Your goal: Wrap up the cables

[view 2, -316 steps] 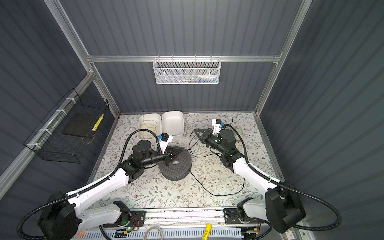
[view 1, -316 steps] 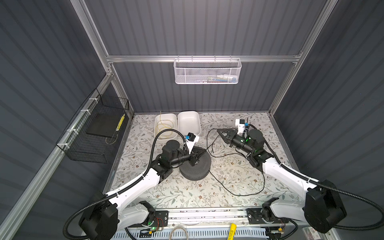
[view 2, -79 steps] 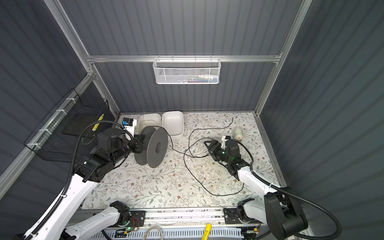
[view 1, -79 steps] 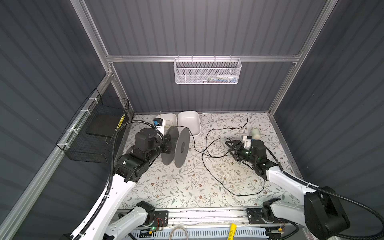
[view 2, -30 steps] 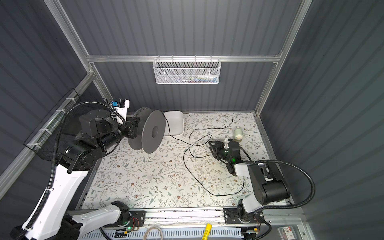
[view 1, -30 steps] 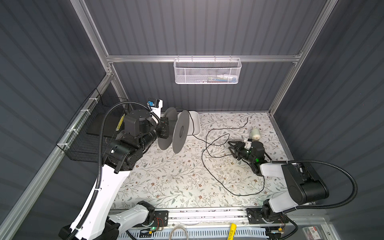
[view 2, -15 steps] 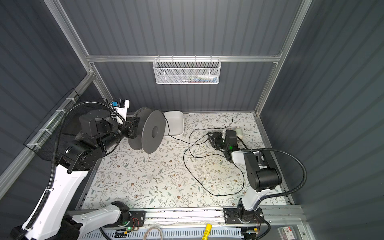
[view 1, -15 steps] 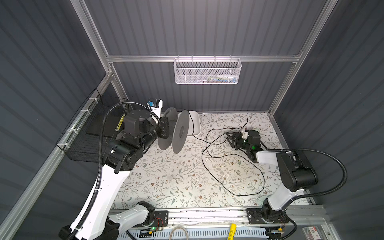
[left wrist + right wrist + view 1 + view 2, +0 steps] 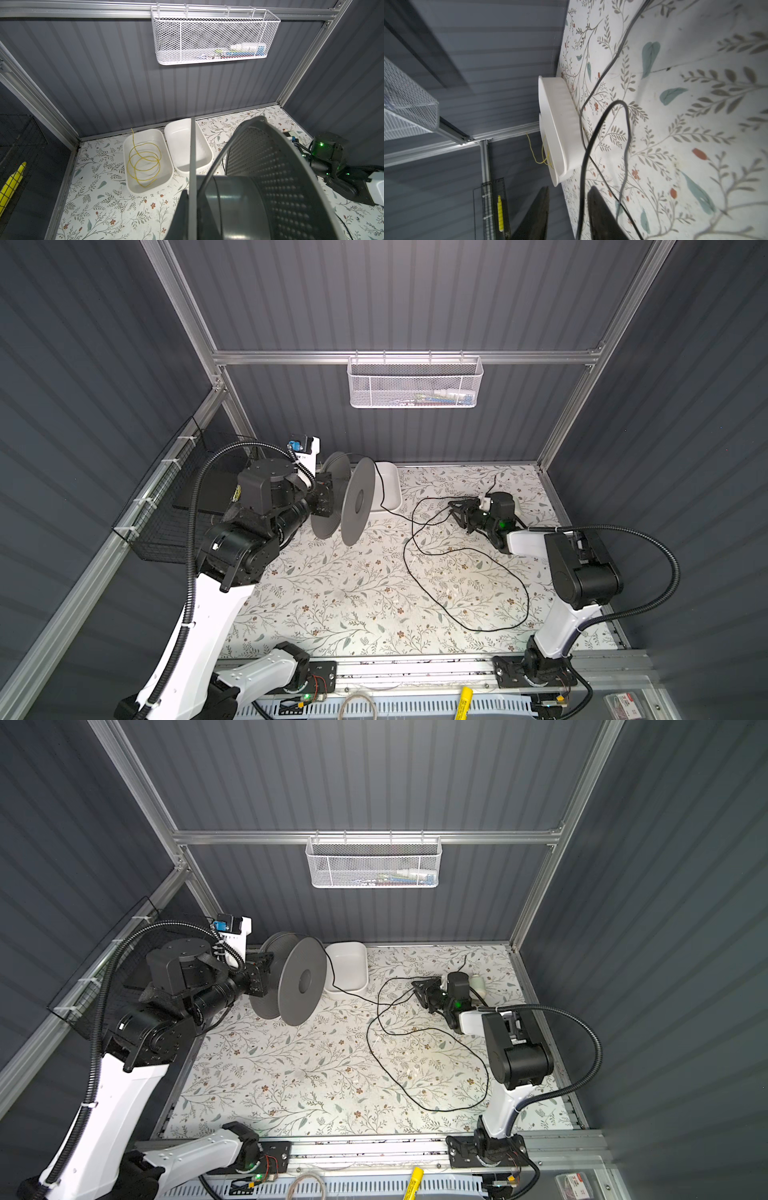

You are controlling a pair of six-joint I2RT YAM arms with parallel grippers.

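Holding the spool aloft, cable slack through the right gap

Up in the air at 10 o'clock of the mat, the spool (image 9: pixel 358 499) stands on edge: matte grey plastic, two thin round flanges, smooth hub, centre hole. The inner flange face is dimpled all over. The left gripper (image 9: pixel 329 494) is clamped tight on the rear flange.

The cable (image 9: pixel 478 630) is one thin black cord, round, smooth and limp. One end climbs to the top of the spool and lies over the hub. The rest drops past the empty tray (image 9: pixel 178 135), snakes across the middle of the mat and swings a wide loop out to 4 o'clock.

The right gripper (image 9: pixel 457 510) is black, low over the mat at 2 o'clock, turned on its side. In the right wrist view its fingers (image 9: pixel 600 216) stand a narrow way apart, with a gap much wider than the cord. The cable runs through that gap close to one finger, not pinched; contact cannot be told.

The mat (image 9: pixel 332 597) is flat, white, floral print, with a slight sheen. At 12 o'clock two white rounded plastic trays sit side by side, the empty tray and the other tray (image 9: pixel 153 137), which holds a yellow wire coil (image 9: pixel 144 158).

Walls are dark grey ribbed panels in an aluminium frame. A white mesh basket (image 9: pixel 415 383) hangs at 12 o'clock and a black wire basket (image 9: pixel 166 510) at 9 o'clock
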